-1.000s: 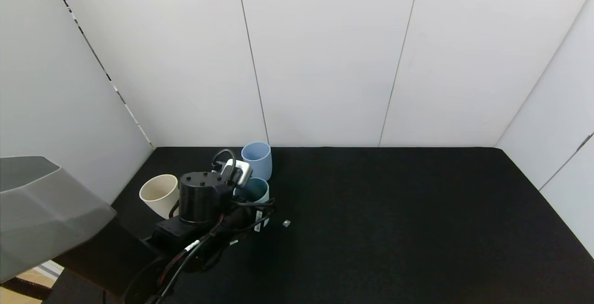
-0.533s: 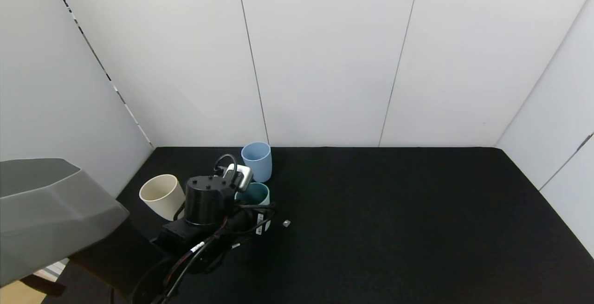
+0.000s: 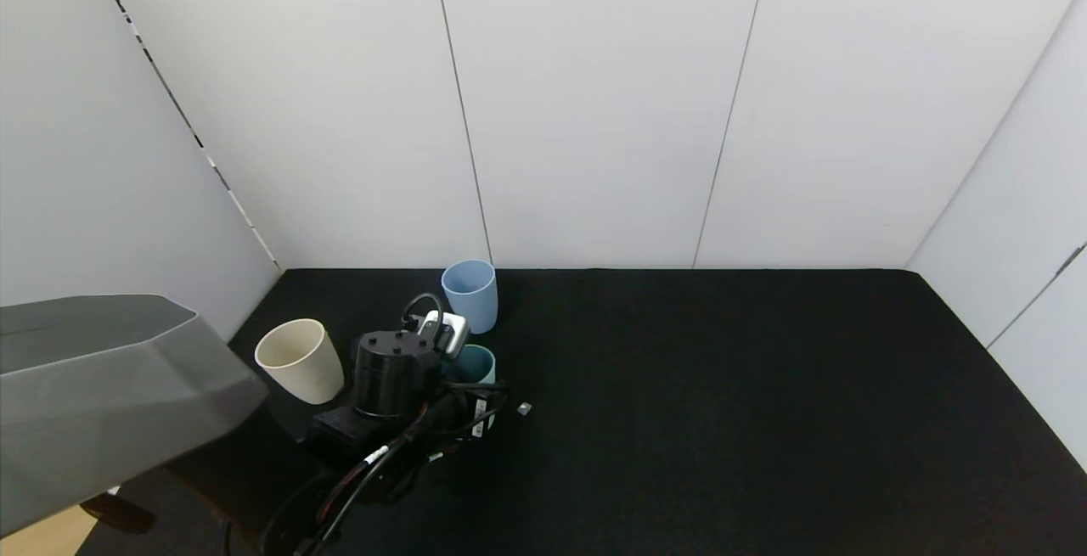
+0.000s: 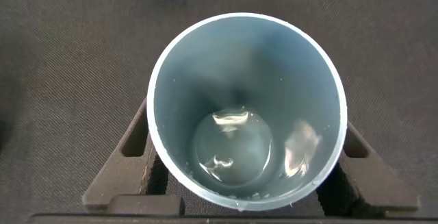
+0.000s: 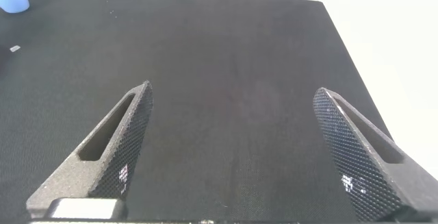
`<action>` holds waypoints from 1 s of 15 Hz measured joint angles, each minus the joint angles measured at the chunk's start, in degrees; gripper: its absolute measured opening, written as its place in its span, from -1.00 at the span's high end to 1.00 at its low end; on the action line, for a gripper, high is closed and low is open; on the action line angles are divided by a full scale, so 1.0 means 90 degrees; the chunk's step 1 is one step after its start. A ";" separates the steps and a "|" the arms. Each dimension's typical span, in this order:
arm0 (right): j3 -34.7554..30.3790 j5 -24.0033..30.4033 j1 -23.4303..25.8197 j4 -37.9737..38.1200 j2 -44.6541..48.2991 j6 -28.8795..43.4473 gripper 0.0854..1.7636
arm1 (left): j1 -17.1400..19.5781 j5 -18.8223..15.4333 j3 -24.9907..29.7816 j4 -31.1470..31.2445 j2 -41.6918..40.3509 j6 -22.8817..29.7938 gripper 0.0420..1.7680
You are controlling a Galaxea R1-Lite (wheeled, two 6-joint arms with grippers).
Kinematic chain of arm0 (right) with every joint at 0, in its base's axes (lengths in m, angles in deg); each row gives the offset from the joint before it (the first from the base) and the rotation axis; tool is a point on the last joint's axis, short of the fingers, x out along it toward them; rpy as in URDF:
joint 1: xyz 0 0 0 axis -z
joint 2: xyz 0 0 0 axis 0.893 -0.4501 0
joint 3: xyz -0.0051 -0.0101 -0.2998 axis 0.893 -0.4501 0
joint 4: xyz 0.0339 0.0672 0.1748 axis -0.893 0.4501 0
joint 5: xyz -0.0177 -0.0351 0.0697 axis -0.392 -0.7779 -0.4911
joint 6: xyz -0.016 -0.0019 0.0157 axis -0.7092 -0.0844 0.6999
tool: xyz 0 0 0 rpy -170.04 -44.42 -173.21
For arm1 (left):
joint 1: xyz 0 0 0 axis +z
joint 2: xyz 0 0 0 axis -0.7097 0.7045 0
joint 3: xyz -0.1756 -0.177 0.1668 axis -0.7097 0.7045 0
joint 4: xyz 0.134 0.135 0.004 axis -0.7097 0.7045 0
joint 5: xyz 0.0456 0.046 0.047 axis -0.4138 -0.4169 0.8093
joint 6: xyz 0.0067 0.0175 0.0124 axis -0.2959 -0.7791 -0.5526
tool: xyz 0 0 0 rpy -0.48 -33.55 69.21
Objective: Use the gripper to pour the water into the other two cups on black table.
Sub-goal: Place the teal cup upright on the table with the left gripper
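Black, fine-textured cloth-like counter (image 3: 722,420) carrying everything, far larger than the cups. Nearest, on the robot's left, left end effector (image 4: 243,172) pinching a teal-green tapered cup with a teal-grey inside (image 4: 246,107), one black finger (image 4: 126,159) pressed to each side of the wall low down. Held upright, mouth level, probably to set it down standing on the counter. Inside, a shallow pool of clear water (image 4: 233,148) glinting over the cup's floor, well below the rim.

Just beyond in the head view, same teal cup (image 3: 475,362) partly hidden behind the arm's dark cylindrical joint and looped cables. To the robot's left of it, wider cream-beige matte cup (image 3: 299,359), upright, near but apart. Farther back, close to the wall, slimmer light blue matte cup (image 3: 470,293), upright, just behind the held cup. Contents of both not visible from this angle. Small grey speck (image 3: 524,408) lying on the counter beside the arm.

Right end effector (image 5: 239,148) spread wide, gripping nothing, parked over bare counter well away from the cups.
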 joint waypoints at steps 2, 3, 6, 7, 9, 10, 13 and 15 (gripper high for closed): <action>0.0000 -0.0003 0.0000 -0.0003 0.0000 0.0000 -0.94 | -0.0003 0.0003 -0.0004 0.0000 0.0030 -0.0001 -0.30; 0.0000 -0.0003 0.0000 0.0000 0.0000 0.0000 -0.94 | -0.0005 0.0003 -0.0004 -0.0003 0.0037 0.0003 -0.30; 0.0000 0.0000 0.0000 0.0000 0.0000 0.0000 -0.94 | -0.0005 0.0005 -0.0001 -0.0009 -0.0007 -0.0001 -0.49; 0.0000 0.0000 0.0000 0.0000 0.0000 0.0000 -0.94 | -0.0007 0.0005 0.0003 -0.0012 -0.0028 0.0003 -0.54; 0.0000 0.0000 0.0000 0.0000 0.0000 0.0000 -0.94 | -0.0016 0.0005 0.0034 -0.0102 -0.0107 -0.0004 -0.63; 0.0000 0.0000 0.0000 0.0000 0.0000 0.0000 -0.94 | -0.0024 0.0007 0.0061 -0.0187 -0.0160 -0.0014 -0.66; 0.0000 -0.0003 0.0000 0.0000 0.0000 0.0000 -0.94 | -0.0031 0.0009 0.0122 -0.0138 -0.0413 -0.0034 -0.75; 0.0000 -0.0003 0.0000 0.0000 0.0000 0.0000 -0.94 | -0.0034 0.0012 0.0146 -0.0099 -0.0624 -0.0056 -0.79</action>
